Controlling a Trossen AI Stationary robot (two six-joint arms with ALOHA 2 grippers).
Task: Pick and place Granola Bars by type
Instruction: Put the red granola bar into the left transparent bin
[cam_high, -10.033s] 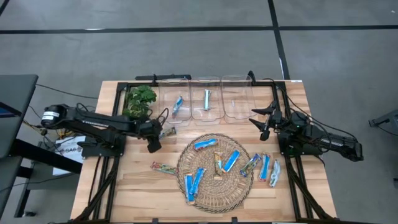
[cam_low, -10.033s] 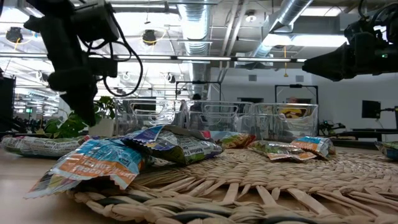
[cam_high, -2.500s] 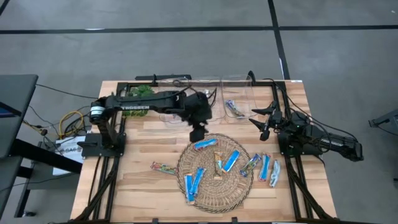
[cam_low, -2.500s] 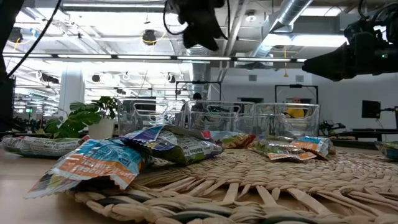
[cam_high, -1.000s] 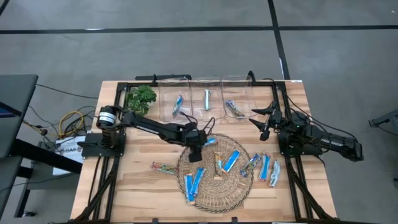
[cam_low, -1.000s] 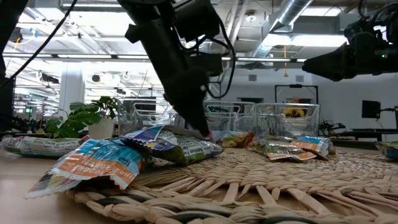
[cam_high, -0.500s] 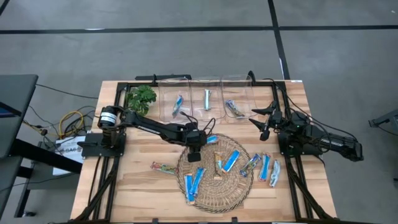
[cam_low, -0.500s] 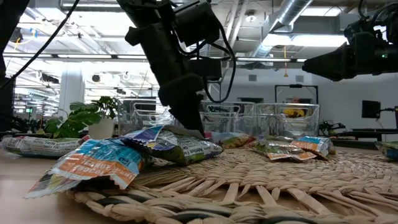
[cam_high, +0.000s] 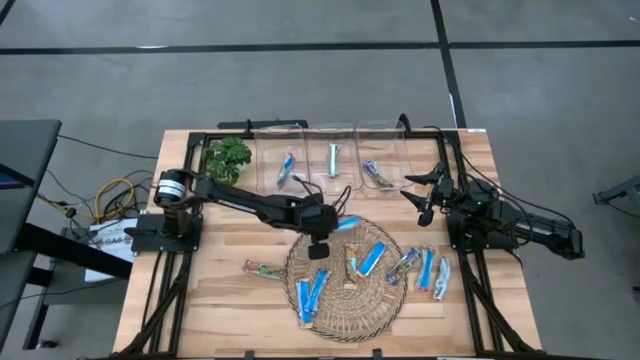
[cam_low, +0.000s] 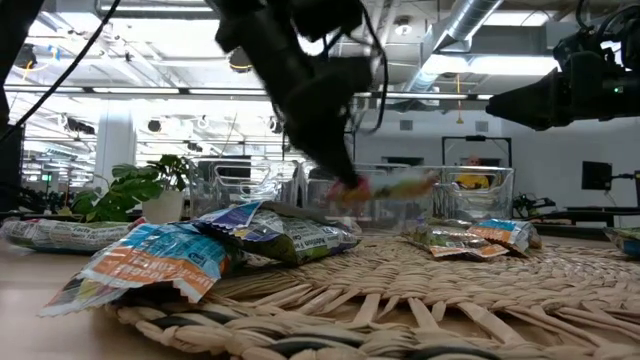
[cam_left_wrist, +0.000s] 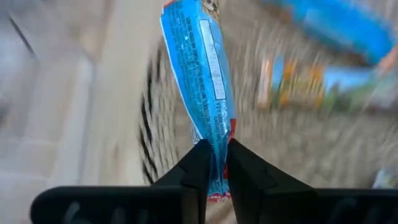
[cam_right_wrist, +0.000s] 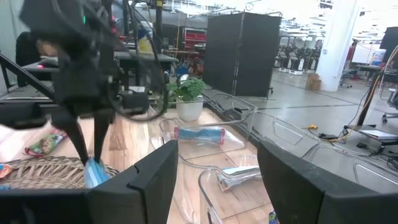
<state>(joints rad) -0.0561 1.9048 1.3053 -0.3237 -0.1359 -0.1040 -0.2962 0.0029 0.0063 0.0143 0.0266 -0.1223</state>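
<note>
My left gripper (cam_high: 320, 240) hangs over the far left part of the round wicker mat (cam_high: 345, 300), shut on a bright blue granola bar (cam_left_wrist: 200, 68), which also shows from above (cam_high: 347, 223). More bars lie on the mat: blue ones (cam_high: 372, 258) (cam_high: 312, 293) and a multicoloured one (cam_high: 350, 265). A multicoloured bar (cam_high: 263, 270) lies on the wood left of the mat; two bluish ones (cam_high: 434, 272) lie right of it. My right gripper (cam_right_wrist: 214, 180) waits open at the table's right side (cam_high: 425, 200). My left gripper pinches one end of the blue bar (cam_left_wrist: 216, 158), the end with a red patch, between its two fingertips (cam_left_wrist: 199, 163). The fingers slant down from the table's left, in line with the bar. The bar sticks out beyond them, lifted clear of the mat (cam_low: 395, 187).
Three clear bins stand along the far edge, each with a bar inside: (cam_high: 285, 165), (cam_high: 333, 160), (cam_high: 380, 172). A small green plant (cam_high: 225, 158) stands at the far left. A black frame (cam_high: 455, 180) runs along the table's sides.
My left gripper has shut on the blue bar at the mat's far edge, taken hold of it and risen. The bar has come up off the mat and now hangs clear, a little farther toward the table's right.
</note>
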